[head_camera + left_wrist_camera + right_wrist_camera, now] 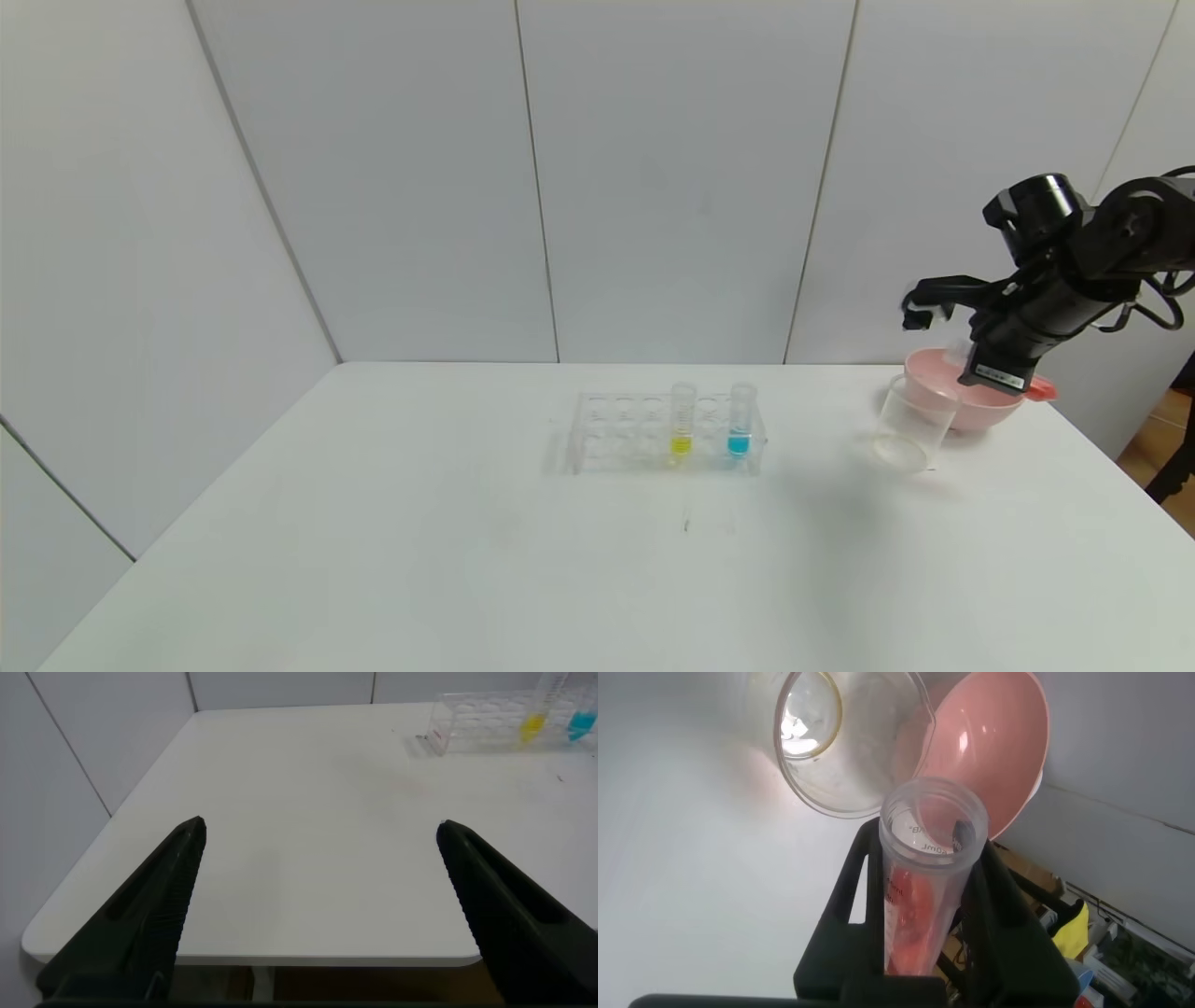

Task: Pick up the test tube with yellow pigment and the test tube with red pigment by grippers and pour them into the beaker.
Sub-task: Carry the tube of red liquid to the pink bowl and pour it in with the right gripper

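My right gripper [976,359] is shut on the test tube with red pigment [920,905]. It holds the tube tilted above the table's far right. The red liquid lies along the tube's wall, and its open mouth points at the beaker [910,425]. The clear beaker [840,747] stands just below and in front of the mouth. The test tube with yellow pigment [681,420] stands upright in the clear rack [616,434] at the table's middle and also shows in the left wrist view [534,723]. My left gripper [320,826] hangs open over the table's near left edge, holding nothing.
A pink bowl [980,406] sits right behind the beaker, touching or nearly touching it. A tube with blue liquid [739,420] stands in the rack beside the yellow one. The white table [373,560] ends close to the right of the bowl.
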Motion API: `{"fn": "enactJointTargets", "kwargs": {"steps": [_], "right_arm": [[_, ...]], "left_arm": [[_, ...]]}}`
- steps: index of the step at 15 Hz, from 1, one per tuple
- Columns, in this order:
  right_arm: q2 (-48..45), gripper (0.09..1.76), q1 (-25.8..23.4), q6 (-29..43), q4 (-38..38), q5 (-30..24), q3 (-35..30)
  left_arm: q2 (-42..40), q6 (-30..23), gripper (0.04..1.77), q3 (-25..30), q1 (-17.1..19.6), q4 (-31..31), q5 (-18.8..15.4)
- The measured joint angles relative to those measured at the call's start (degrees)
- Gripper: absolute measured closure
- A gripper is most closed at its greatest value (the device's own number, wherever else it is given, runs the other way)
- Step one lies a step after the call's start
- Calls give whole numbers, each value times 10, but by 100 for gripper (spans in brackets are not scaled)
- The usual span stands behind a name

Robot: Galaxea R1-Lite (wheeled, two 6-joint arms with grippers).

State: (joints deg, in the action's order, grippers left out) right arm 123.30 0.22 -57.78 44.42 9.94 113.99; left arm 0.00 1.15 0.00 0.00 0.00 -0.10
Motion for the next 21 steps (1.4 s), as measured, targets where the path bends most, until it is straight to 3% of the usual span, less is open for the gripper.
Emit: {"fn": "enactJointTargets", "kwargs": {"steps": [21], "right_arm": [[20,132,35,-67,-5,158,0]], "left_arm": [[0,0,5,0,0,0,0]]}}
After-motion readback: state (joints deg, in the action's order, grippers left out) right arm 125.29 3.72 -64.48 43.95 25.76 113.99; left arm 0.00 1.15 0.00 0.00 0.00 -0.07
